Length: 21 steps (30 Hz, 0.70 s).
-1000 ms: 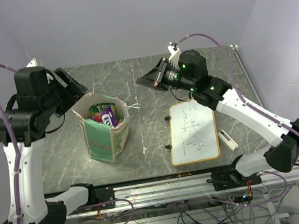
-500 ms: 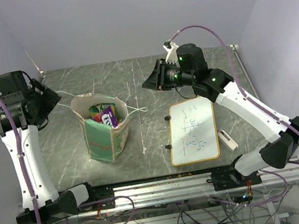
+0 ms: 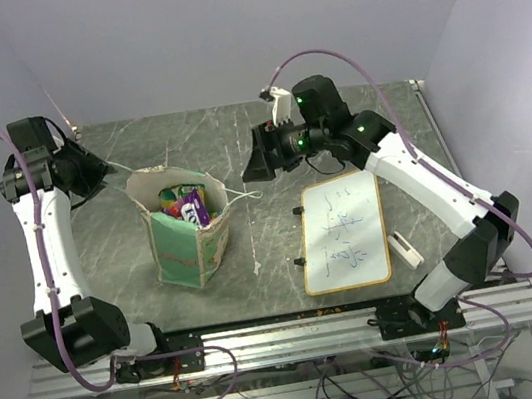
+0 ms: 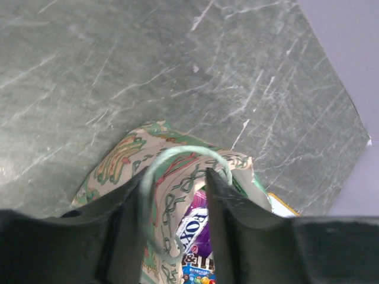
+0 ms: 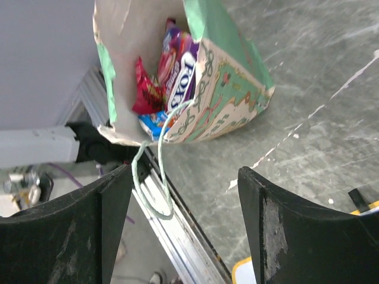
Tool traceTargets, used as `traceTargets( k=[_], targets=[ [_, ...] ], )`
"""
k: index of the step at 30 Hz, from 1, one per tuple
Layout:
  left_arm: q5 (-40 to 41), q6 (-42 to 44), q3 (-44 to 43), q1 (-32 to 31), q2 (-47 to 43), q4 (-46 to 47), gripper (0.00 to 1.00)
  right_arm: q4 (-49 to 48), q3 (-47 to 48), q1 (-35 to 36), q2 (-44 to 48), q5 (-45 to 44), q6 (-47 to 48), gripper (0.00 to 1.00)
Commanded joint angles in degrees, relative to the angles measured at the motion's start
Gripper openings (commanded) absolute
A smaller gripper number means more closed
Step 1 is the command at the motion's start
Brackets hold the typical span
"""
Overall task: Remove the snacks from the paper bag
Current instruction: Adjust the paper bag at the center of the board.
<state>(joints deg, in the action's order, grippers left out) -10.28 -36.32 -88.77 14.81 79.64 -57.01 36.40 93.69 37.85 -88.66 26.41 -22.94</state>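
The paper bag point(image 3: 188, 247) stands upright left of centre, mouth open. Inside it are the snacks: a purple packet point(image 3: 193, 207) point(image 4: 198, 228) point(image 5: 182, 80), a red one point(image 5: 145, 92) and a blue one point(image 5: 153, 122). My left gripper point(image 3: 93, 172) point(image 4: 176, 177) hovers just left of the bag, open, with the bag's left string handle point(image 4: 177, 152) looped between its fingers. My right gripper point(image 3: 252, 161) point(image 5: 185, 177) hangs to the right of the bag, wide open. The right string handle point(image 5: 154, 189) dangles near its left finger point(image 5: 112, 213), not gripped.
A whiteboard point(image 3: 344, 233) with writing lies flat on the right side of the table, a small white eraser point(image 3: 406, 250) beside its right edge. The metal rail point(image 3: 297, 331) runs along the table's near edge.
My right gripper went from shut to wide open and moved down a little. The left arm swung out to the left, came partly back, and its jaws have narrowed.
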Motion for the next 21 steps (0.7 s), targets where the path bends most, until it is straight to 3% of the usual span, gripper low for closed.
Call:
traceTargets(
  k=[1, 6, 14, 21],
  targets=[
    [-7.3, -1.0, -1.67, 0.67, -1.35, 7.35, 0.42, 6.72, 2.91, 1.11, -3.1, 6.74, 4.92, 0.72],
    [-12.17, -2.56, -1.91, 0.69, -3.15, 8.57, 0.09, 9.39, 6.15, 3.23, -7.18, 6.46, 2.5, 0.72],
    [-26.6, -10.88, 1.47, 0.67, -8.35, 20.89, 0.07, 10.75, 8.38, 3.38, -13.07, 12.61, -2.34, 0.69],
    [-31.26, -14.36, 3.97, 0.7, -11.24, 24.85, 0.07, 10.89, 5.49, 2.68, -13.11, 15.54, -7.31, 0.6]
  ],
)
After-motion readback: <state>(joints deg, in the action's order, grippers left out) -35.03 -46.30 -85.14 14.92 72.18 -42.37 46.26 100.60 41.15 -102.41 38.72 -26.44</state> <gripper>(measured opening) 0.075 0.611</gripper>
